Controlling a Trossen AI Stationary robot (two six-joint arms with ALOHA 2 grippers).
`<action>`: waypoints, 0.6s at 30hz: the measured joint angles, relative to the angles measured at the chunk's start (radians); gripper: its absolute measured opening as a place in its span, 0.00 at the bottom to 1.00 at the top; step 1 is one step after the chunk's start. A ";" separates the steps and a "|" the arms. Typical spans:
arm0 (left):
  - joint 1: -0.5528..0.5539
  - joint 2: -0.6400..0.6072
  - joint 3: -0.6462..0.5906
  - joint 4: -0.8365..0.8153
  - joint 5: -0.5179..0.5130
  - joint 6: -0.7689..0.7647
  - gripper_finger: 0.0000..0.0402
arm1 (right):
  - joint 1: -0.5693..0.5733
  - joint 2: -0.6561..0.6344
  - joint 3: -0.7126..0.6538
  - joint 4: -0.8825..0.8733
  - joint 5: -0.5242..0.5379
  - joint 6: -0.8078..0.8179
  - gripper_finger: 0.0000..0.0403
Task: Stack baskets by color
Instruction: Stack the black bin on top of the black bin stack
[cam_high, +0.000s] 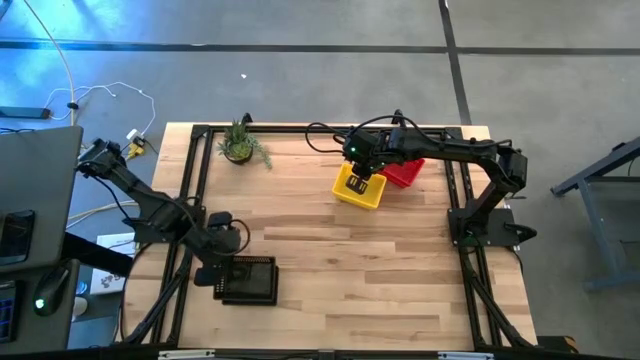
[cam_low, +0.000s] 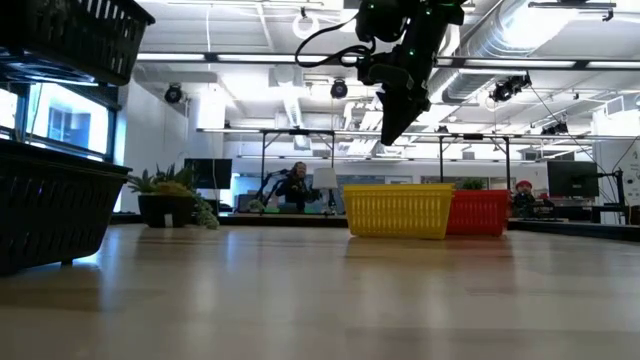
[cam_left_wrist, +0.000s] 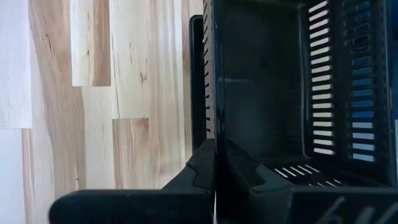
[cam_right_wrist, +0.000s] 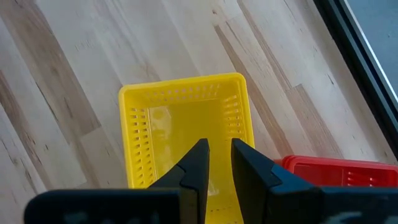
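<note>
My left gripper (cam_high: 214, 268) is at the table's near left, shut on a black basket (cam_low: 70, 40) that it holds in the air. Under it a second black basket (cam_low: 50, 210) stands on the table; its rim (cam_left_wrist: 196, 74) shows beside the held one. A yellow basket (cam_high: 358, 187) stands upright at the far right, with a red basket (cam_high: 405, 172) beside it. My right gripper (cam_right_wrist: 217, 155) hangs above the yellow basket (cam_right_wrist: 186, 124), clear of it, its fingers a little apart with nothing between them. My left gripper has the black basket by one side wall (cam_left_wrist: 214, 124), at the rim. One finger (cam_left_wrist: 249, 177) is inside the basket and the other (cam_left_wrist: 202, 174) outside. The fingers come from above, slanting down. The basket is lifted clear over the other black basket and tilts a little.
A small green potted plant (cam_high: 240, 145) stands near the far left corner. Black frame rails (cam_high: 195, 180) run along the table's left, right and far edges. Bare wood lies across the middle (cam_high: 340, 250) between the two arms.
</note>
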 joint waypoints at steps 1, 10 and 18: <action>-0.005 0.000 0.000 0.001 -0.005 -0.005 0.00 | 0.000 0.000 0.000 0.000 0.000 0.000 0.13; -0.046 0.001 0.000 0.008 -0.040 -0.038 0.00 | 0.000 0.000 0.000 -0.001 -0.001 0.000 0.13; -0.051 0.025 0.000 0.056 -0.044 -0.038 0.00 | 0.000 0.000 0.000 -0.003 -0.001 0.000 0.13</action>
